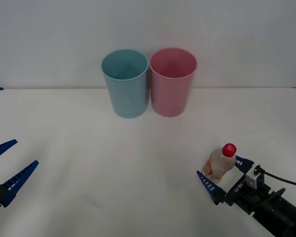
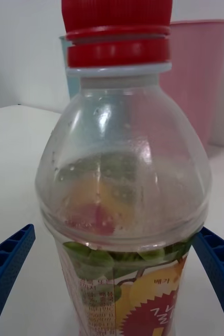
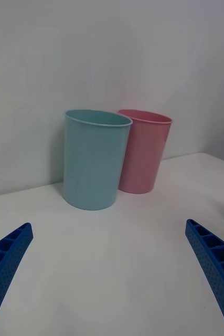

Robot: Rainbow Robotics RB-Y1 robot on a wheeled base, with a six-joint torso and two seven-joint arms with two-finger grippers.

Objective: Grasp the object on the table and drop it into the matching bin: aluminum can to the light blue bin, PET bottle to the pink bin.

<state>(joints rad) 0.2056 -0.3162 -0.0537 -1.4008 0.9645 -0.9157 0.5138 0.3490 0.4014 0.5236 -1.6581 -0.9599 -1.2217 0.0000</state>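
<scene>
Spread wide, the right claw (image 1: 222,174) is set around the PET bottle (image 1: 219,164) at the near right of the counter (image 1: 138,163), one blue ribbed finger on each side of the body and neither yet pressed against it, so nothing is grasped. In the right wrist view the bottle (image 2: 123,210) stands upright between the two fingers (image 2: 7,268), with a gap visible on both sides at label height. The step in hand is judged to be the closing of the grasp, and it is best done by squeezing evenly on the labelled midsection, below the rounded shoulder, so that the thin clear wall is not crushed and the bottle is not tipped or squirted forward. A straight lift is then called for, high enough to clear a rolled rim, before the bottle is carried to the pink bin (image 1: 172,81), which stands at the far middle of the counter, touching or just beside the light blue bin (image 1: 125,82) on its left. The release should be made over the pink opening only, since the two mouths sit so close together. The left claw (image 1: 10,165) is held open and idle low over the near left of the counter, well apart from everything. Much is hidden: the base of the bottle is cut off in the wrist view and partly masked by the claw in the front view, so its footing cannot be confirmed; the label text is too small to be read; and the light blue bin (image 2: 67,68) is mostly covered by the bottle in the right wrist view only.
</scene>
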